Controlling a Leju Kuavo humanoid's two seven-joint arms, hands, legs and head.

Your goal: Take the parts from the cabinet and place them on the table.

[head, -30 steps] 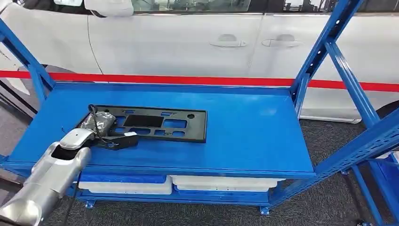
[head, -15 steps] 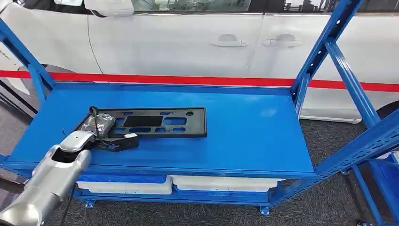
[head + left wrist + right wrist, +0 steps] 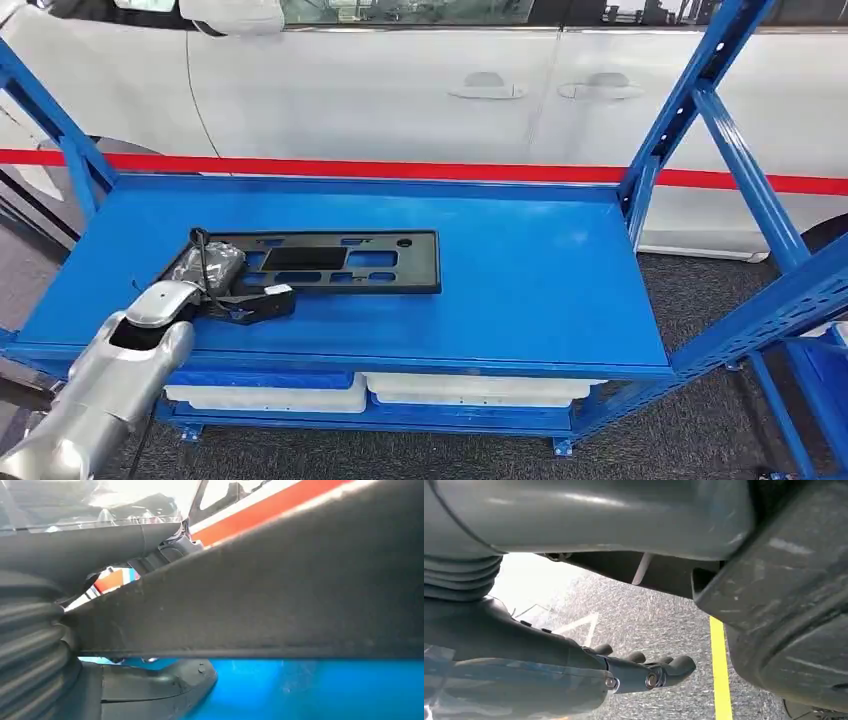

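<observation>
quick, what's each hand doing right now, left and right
Left hand: grips the black panel at its left end.
Right hand: holds nothing, fingers loosely curled; open or closed can't be told.

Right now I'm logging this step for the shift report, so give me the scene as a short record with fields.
surface: blue shelf of a blue metal rack
part: long black plastic panel with cut-outs, lying flat on the shelf's left half
left hand: left hand at the panel's left end, gripping it
right hand: right hand hanging over grey floor, fingers curled, holding nothing
lower level: white trays under the shelf
background: white car behind a red band
</observation>
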